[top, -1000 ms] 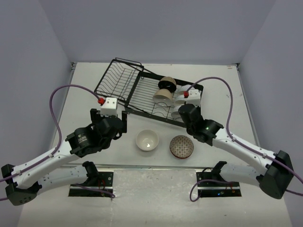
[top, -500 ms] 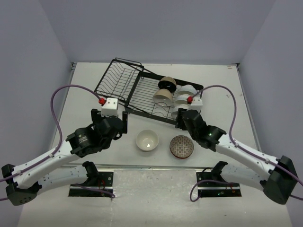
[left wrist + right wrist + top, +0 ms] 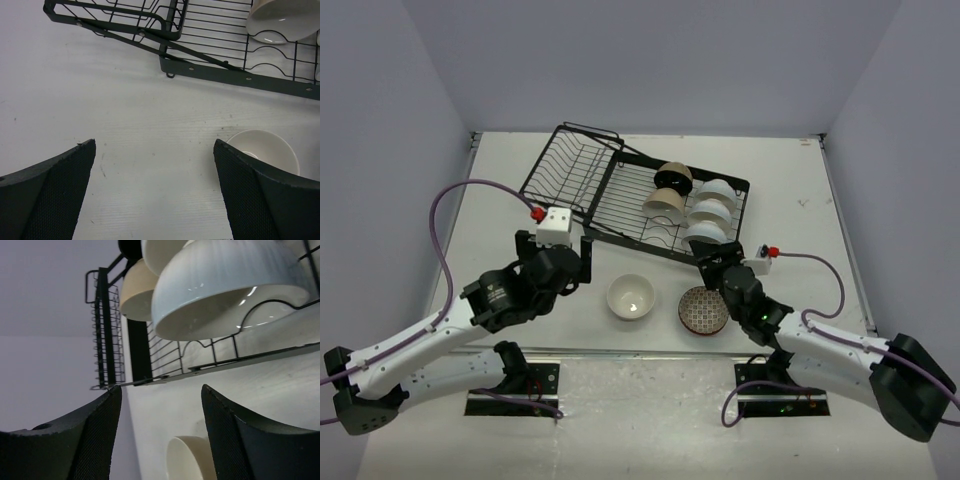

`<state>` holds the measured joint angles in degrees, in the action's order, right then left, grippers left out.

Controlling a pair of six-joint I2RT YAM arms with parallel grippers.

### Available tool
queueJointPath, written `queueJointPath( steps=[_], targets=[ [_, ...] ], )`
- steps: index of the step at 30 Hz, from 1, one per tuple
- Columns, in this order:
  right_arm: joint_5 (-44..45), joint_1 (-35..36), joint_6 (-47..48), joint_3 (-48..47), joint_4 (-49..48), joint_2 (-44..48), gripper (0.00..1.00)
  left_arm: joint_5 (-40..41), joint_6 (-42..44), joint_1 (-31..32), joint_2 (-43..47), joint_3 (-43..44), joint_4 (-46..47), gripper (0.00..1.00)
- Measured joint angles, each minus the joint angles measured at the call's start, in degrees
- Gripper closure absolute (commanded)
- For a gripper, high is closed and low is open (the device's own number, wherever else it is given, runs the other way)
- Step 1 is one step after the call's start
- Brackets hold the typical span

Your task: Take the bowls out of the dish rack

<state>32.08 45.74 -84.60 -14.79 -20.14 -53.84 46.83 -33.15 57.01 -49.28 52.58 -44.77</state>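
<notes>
Right pincer (image 3: 161,390) drawn back from dish rack (image 3: 620,195), jaws now apart, empty, left pincer (image 3: 155,147) unmoved, wide apart.

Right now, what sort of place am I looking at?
Likely a robot test cell, not a real kitchen: a black wire dish rack holding bowls sits on a white table, boxed in by plain walls.

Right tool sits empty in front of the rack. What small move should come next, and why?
Probably ease the right tool forward onto the nearest white bowl in the dish rack. Its jaws stand apart and empty, that bowl lies straight ahead of it, and other bowls sit racked beyond.
</notes>
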Motion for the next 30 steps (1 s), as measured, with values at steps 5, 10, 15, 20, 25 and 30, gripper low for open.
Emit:
queueJointPath(
  steps=[5,10,15,20,25,30],
  targets=[
    [1.6,0.0,-4.2,0.0,-9.0,-3.7,0.36,-0.4,0.0,0.0,0.5,-0.2,0.4,0.0],
    [4.0,0.0,-8.9,-1.3,-9.4,-7.4,0.38,-1.3,0.8,0.0,1.3,-0.9,0.6,0.0],
    [6.0,-1.2,-12.2,-3.6,-9.1,-11.6,0.41,-2.3,1.4,0.0,2.7,-1.0,1.2,0.0],
    [6.2,-3.9,-13.1,-6.2,-9.4,-17.4,0.42,-3.8,2.3,0.0,2.7,-1.6,2.1,0.0],
    [6.2,-4.6,-12.7,-9.2,-10.4,-22.7,0.49,-5.1,2.9,0.0,2.3,-1.9,2.4,0.0],
    [7.1,-4.6,-12.8,-10.4,-11.6,-25.1,0.51,-6.2,3.6,0.0,2.4,-1.9,3.6,0.0]
  ],
)
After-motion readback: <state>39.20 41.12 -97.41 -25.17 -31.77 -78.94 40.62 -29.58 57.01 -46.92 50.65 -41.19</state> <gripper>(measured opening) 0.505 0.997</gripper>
